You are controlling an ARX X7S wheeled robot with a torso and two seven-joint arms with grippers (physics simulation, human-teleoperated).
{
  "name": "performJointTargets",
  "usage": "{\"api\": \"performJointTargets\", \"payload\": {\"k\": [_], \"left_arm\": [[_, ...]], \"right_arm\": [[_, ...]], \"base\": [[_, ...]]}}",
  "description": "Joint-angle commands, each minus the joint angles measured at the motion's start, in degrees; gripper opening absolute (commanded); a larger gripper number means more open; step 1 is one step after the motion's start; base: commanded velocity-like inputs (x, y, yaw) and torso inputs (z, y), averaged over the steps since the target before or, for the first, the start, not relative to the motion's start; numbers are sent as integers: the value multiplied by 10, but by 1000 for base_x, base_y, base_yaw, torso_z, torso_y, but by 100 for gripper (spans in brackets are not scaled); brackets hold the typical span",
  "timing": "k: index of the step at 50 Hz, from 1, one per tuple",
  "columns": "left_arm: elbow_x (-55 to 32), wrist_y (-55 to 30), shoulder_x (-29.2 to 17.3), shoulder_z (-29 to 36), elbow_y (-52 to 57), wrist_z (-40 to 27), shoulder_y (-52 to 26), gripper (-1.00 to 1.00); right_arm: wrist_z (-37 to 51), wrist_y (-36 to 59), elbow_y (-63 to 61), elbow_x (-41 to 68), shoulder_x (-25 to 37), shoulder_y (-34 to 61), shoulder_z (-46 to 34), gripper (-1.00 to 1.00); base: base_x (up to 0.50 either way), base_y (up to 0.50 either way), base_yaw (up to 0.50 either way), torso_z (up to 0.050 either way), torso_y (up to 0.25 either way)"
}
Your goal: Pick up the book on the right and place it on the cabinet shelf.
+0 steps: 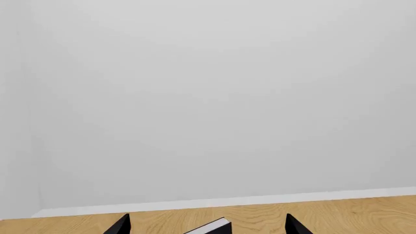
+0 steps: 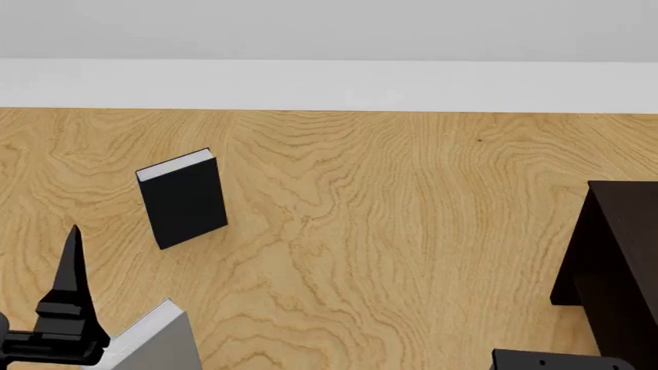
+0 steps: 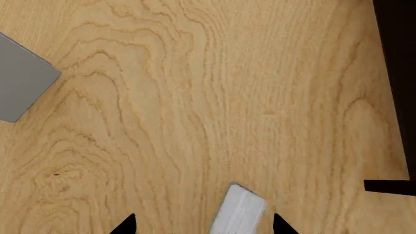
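Observation:
The book, thin and light grey with whitish page edges, lies on the wooden floor. In the right wrist view it sits between the wide-apart fingertips of my right gripper, nearer one of them, and the gripper is open and touches nothing. The book is out of the head view. The cabinet is a very dark box at the head view's right edge, and its dark side shows in the right wrist view; its shelf board cannot be made out. My left gripper is open, facing the wall.
A black book stands upright on the floor ahead of the left arm, and its corner shows low between the left fingertips. A thicker grey book stands by the left gripper and also appears as a grey book. A white skirting board bounds the floor.

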Motion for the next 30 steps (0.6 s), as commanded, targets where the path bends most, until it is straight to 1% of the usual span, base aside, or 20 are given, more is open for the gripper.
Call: {"api": "performJointTargets", "payload": {"k": [1, 8, 15, 30], "left_arm": [[-2, 2, -2, 2, 0, -2, 1, 100], [-4, 1, -4, 4, 2, -4, 2, 100], [-7, 1, -6, 2, 5, -5, 3, 100], [-11, 0, -9, 4, 10, -9, 4, 100]], "right_arm": [[-56, -3, 14, -36, 2, -36, 2, 100], [-83, 1, 38, -32, -4, -41, -3, 100], [-118, 9, 65, -53, -1, -57, 2, 100], [-119, -8, 44, -57, 28, -101, 22, 100]], "base": [[0, 0, 0, 0, 0], [0, 0, 0, 0, 0], [0, 0, 0, 0, 0], [0, 0, 0, 0, 0]]}}
